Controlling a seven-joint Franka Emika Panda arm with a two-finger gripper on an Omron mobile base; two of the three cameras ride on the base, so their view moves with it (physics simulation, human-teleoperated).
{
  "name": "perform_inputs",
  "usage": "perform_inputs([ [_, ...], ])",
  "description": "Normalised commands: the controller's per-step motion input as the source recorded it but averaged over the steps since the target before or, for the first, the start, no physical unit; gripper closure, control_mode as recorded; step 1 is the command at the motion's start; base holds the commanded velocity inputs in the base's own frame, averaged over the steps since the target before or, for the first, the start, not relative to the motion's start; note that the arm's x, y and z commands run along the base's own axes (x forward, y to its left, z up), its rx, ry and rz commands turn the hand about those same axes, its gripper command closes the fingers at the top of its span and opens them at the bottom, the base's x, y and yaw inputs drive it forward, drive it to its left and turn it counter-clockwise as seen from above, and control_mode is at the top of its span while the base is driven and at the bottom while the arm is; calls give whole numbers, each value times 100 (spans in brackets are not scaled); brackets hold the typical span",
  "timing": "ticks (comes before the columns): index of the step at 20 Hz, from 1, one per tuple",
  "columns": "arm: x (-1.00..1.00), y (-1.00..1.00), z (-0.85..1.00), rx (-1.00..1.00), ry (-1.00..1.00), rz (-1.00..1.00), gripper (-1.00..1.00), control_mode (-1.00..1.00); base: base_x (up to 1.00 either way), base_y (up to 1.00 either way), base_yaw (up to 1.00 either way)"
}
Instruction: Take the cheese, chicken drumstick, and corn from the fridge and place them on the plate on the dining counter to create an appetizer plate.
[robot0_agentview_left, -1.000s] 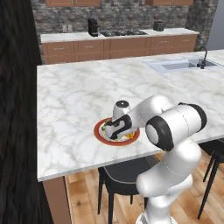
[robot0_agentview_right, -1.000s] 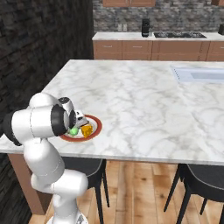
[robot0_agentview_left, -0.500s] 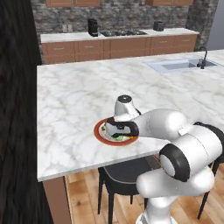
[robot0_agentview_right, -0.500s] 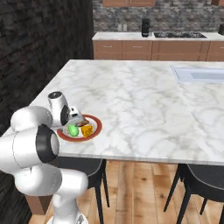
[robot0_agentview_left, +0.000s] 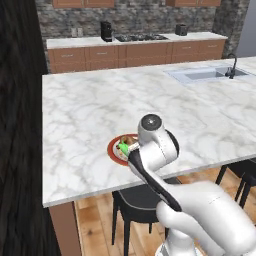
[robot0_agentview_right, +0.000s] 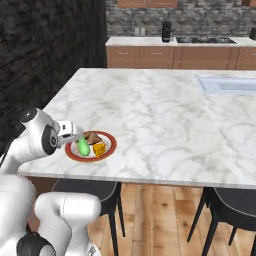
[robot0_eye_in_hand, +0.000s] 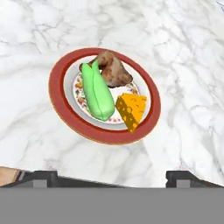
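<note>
The plate (robot0_eye_in_hand: 59, 101), red-rimmed with a white centre, lies on the marble dining counter (robot0_eye_in_hand: 183, 52) close to its front edge. Three foods rest on it. The green corn (robot0_eye_in_hand: 97, 92) lies along the middle, the brown chicken drumstick (robot0_eye_in_hand: 112, 70) touches its far end, and the yellow cheese (robot0_eye_in_hand: 131, 109) sits beside it. My gripper (robot0_eye_in_hand: 112, 177) hovers above the plate's near side, open, with nothing between its fingers. From the right base view the gripper (robot0_agentview_right: 75, 135) sits just left of the plate (robot0_agentview_right: 111, 145), corn (robot0_agentview_right: 83, 147) and cheese (robot0_agentview_right: 99, 149). The fridge is out of view.
A sink (robot0_agentview_left: 205, 74) is set into the far right of the dining counter (robot0_agentview_left: 90, 110). Dark stools (robot0_agentview_right: 225, 200) stand under its front edge. A brown-cabinet wall counter (robot0_agentview_left: 135, 50) with a black coffee machine (robot0_agentview_left: 106, 31) runs along the back. A dark wall lies to the left.
The jaws have spread wider. The hand has drawn back and up from the plate toward the counter's front edge, with the arm folding over. The three foods stay on the plate.
</note>
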Motion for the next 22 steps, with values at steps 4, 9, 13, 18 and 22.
perform_inputs([
  [4, -100, -45, 78, 0, -21, -27, -100, -100, 0, 0, 0],
  [9, -100, -47, 94, 2, -14, -24, -100, -100, 0, 0, 0],
  [13, -100, -36, 100, 4, -10, -17, -100, -100, 0, 0, 0],
  [18, -96, -17, 49, 2, -17, -15, -100, -100, 0, 0, 0],
  [22, -71, 2, 34, 0, -14, -7, -100, -100, 0, 0, 0],
])
